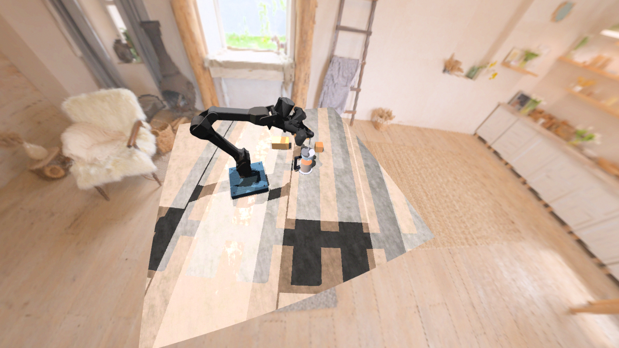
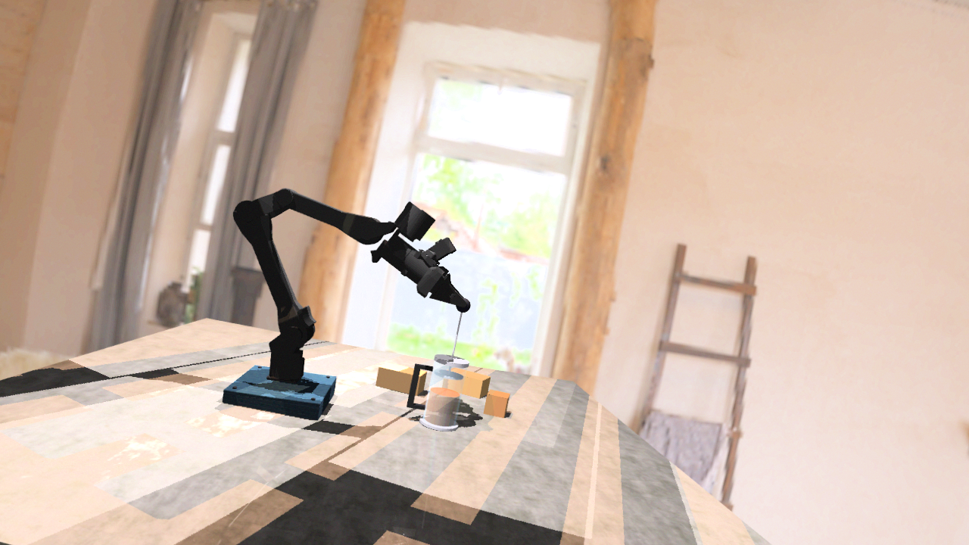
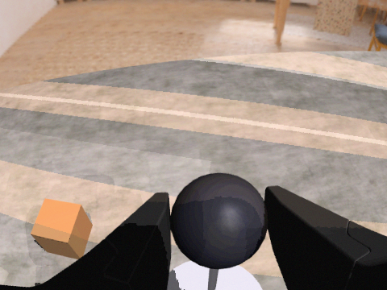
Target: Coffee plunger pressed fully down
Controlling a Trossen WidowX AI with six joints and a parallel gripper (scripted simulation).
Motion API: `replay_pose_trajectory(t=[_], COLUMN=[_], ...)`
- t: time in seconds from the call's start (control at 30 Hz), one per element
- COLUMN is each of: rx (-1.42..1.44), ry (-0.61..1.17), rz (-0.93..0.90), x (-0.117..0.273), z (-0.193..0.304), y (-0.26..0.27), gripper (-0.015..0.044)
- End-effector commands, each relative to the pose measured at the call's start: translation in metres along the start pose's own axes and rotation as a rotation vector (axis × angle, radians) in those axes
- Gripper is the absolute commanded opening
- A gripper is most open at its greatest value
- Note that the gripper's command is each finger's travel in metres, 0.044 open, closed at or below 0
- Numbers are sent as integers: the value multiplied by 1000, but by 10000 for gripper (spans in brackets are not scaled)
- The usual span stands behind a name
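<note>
Wrist view alone shows jaws clamping the plunger knob (image 3: 218, 221).

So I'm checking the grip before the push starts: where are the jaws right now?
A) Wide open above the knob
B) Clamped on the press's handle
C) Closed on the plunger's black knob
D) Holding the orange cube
C: in the wrist view the black knob sits between the two jaws of the gripper, with the rod still standing tall above the press in the exterior view.
</note>
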State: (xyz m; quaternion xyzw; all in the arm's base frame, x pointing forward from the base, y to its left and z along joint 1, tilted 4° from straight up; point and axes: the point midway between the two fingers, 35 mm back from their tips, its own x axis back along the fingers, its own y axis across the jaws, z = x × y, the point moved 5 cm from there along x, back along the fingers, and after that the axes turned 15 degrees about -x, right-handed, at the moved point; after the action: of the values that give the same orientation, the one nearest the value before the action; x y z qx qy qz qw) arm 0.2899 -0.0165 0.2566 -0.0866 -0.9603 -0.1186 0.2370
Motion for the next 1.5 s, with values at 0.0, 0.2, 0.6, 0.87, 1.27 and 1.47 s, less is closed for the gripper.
replay_pose_trajectory(t=[0.0, 0.2, 0.6, 0.87, 1.27, 1.47], rx=[6, 7, 7, 7, 7, 7], ry=[41, 41, 41, 41, 40, 40], rz=[9, 9, 9, 10, 10, 10], x=[-10, -15, -26, -34, -45, -52], z=[16, 24, 40, 51, 65, 67], y=[-4, -6, -10, -14, -18, -19], gripper=[128, 128, 128, 128, 128, 128])
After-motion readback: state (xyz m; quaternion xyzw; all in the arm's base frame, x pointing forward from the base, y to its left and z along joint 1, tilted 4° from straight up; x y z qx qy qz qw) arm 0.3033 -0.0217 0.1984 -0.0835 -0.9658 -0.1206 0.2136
